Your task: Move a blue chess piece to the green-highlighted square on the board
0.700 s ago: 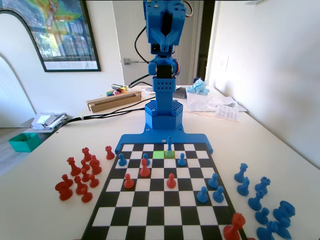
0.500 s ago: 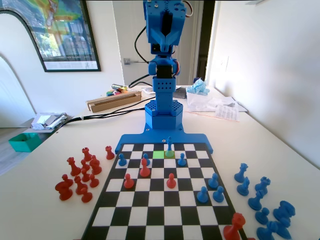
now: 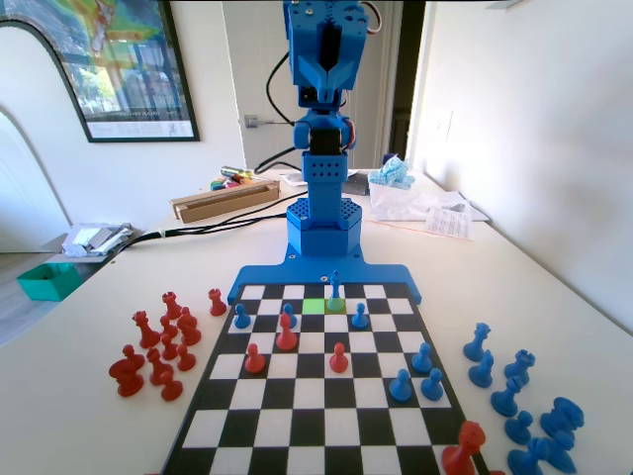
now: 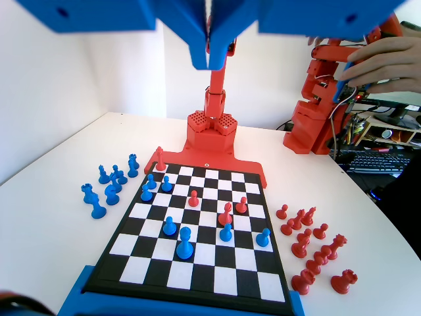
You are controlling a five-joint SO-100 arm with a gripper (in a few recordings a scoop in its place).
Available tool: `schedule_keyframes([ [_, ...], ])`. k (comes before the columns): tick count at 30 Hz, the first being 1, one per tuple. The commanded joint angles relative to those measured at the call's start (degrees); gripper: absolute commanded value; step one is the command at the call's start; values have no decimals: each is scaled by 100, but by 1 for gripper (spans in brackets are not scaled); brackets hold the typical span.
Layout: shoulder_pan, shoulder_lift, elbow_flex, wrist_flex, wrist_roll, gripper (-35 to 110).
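White table, board point(image 4: 197, 280) far below the gripper point(image 4: 212, 62), whose jaws hang pressed together, holding nothing. Bishop point(image 4: 184, 244) stands way under them, slightly left in the wrist view, next to the green square point(image 3: 314, 306). I'd open wide first, then drop straight onto its thin top.

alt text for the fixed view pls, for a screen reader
The blue arm's gripper hangs shut, high above the board. The blue chess piece stands on an olive-yellow square, right of the green-highlighted square.
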Motion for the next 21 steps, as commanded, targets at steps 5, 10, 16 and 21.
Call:
schedule_keyframes([
  [5, 0, 18, -53, -105, -35, 3],
  [10, 35, 18, -53, -114, -35, 1],
  [16, -53, 9, -62, -114, -387, 1],
  [21, -229, -185, -308, -272, -545, 1],
])
